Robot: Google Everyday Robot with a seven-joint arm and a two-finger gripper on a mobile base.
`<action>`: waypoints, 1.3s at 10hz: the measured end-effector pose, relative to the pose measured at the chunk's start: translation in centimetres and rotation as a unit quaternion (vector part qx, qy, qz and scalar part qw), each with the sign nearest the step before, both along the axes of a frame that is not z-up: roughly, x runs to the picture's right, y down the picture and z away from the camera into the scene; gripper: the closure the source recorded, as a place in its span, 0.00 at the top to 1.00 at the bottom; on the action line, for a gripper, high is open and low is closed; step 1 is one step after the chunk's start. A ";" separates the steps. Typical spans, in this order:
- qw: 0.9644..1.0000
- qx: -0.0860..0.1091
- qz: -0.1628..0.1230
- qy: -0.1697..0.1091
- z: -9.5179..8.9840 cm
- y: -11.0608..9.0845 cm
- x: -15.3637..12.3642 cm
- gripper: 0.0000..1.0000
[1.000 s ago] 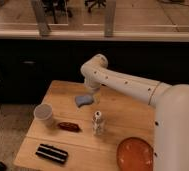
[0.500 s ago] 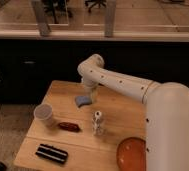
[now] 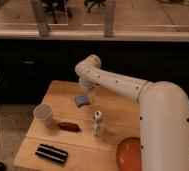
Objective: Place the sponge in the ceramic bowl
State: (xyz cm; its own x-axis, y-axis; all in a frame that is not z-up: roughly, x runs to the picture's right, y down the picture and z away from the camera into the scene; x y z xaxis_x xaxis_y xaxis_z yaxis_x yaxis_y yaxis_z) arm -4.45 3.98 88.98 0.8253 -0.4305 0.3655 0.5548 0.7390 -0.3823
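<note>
At rear of surface (image 3: 119, 111) | hand (image 3: 85, 88) open, still just above sponge (image 3: 82, 101) | sponge unmoved, well apart from bowl (image 3: 128, 153) | arm (image 3: 119, 85) now hides more bowl

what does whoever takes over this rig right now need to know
Tool: open, empty, low over the far side of the table, just above the sponge.
Sponge: flat on the table under the tool, not gripped.
Bowl: at the table's near edge, on the picture's right, partly hidden by the arm; no sponge in the part that shows.
Done: tool is at the sponge.
Left: grip, lift, carry to the bowl, release.
</note>
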 end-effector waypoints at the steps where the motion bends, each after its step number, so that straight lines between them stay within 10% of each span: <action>1: 1.000 0.000 -0.002 -0.002 0.3 0.1 -0.4 0.80; 13: 0.999 -0.030 0.009 -0.019 3.5 1.2 -0.6 0.80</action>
State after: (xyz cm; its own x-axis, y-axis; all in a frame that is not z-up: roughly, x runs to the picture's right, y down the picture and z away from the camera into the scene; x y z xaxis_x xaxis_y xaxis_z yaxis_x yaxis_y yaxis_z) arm -5.08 5.18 92.45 0.8182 -0.3911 0.4213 0.5558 0.7254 -0.4060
